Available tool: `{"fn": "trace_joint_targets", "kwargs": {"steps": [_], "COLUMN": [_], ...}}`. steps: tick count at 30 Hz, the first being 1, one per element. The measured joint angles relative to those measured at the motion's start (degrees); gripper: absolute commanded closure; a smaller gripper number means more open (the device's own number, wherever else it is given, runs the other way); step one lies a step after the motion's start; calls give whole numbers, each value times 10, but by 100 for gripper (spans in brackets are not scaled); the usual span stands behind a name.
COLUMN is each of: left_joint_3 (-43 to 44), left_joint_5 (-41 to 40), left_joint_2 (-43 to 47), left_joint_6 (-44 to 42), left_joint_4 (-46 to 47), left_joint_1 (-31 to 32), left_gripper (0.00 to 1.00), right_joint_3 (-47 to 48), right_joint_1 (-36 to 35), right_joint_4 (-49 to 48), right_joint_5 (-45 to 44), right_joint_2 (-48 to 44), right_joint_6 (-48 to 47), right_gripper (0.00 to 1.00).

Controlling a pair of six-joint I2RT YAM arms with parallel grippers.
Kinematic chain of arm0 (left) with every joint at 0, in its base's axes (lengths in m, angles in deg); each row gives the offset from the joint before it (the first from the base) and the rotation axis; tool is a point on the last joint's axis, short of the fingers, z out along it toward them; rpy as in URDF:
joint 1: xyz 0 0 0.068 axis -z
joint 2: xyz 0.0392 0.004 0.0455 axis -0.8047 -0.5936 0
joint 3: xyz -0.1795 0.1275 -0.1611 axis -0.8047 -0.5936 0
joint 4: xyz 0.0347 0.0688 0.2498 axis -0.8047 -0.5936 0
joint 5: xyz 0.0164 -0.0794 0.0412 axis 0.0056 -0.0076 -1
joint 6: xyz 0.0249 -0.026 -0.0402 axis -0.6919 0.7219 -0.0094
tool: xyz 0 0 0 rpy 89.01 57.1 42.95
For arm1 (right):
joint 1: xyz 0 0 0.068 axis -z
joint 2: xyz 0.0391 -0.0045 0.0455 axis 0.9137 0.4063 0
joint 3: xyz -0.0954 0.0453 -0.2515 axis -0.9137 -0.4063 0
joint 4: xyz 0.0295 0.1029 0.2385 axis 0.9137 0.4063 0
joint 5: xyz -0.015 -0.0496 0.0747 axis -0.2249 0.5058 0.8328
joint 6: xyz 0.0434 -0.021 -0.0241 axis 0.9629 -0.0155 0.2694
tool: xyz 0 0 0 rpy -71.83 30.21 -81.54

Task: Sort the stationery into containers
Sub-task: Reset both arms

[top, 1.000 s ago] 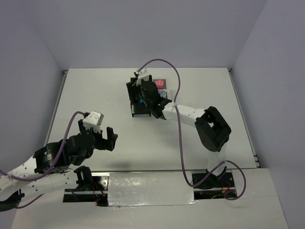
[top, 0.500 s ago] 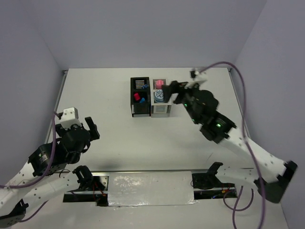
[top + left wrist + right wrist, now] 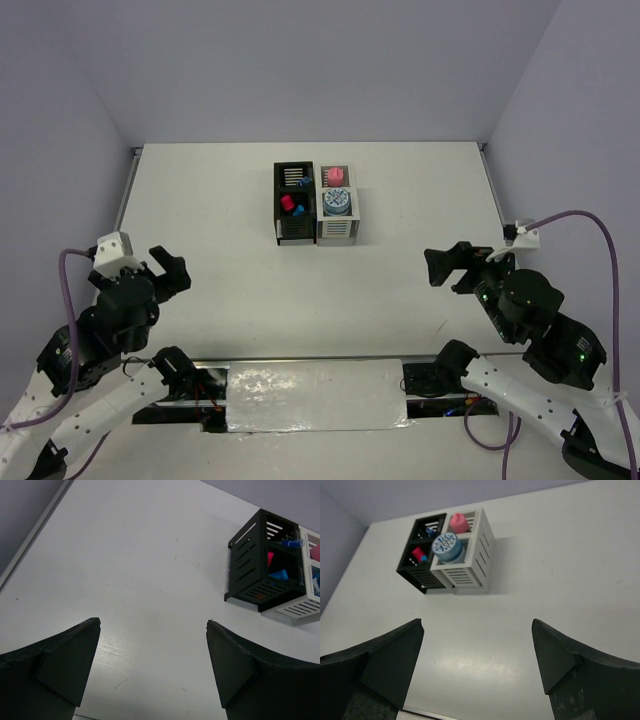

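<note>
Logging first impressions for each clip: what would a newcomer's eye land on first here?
The black organiser and white organiser stand touching, side by side, toward the far middle of the table, a round blue roll and a pink tube showing in the white one. The left end effector and right end effector hang open and empty near the near edge, one at each side.

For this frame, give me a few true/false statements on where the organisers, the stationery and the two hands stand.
1. The black slatted organiser stands against the white slatted organiser. True.
2. The round blue roll lies loose outside both organisers. False: it sits in the white organiser's nearer compartment.
3. The left hand is open and empty. True.
4. The right hand grips the pink tube. False: it is open and empty; the tube stands in the white organiser's farther compartment.
</note>
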Motion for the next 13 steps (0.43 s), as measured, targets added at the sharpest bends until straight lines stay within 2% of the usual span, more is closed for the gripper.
{"fn": "trace_joint_targets", "kwargs": {"steps": [2,5,13], "left_joint_3": [-5,-8,-11], "left_joint_5": [10,24,43], "left_joint_2": [15,23,19], "left_joint_6": [-12,-23,-39], "left_joint_4": [11,23,37], "left_joint_1": [0,0,0], "left_gripper": [1,1,1], "right_joint_3": [0,0,-6], "right_joint_1": [0,0,0], "right_joint_4": [37,70,93], "right_joint_5": [-4,-13,-24], "right_joint_2": [-9,-28,-43], "right_joint_6": [5,10,14], "right_gripper": [0,0,0]}}
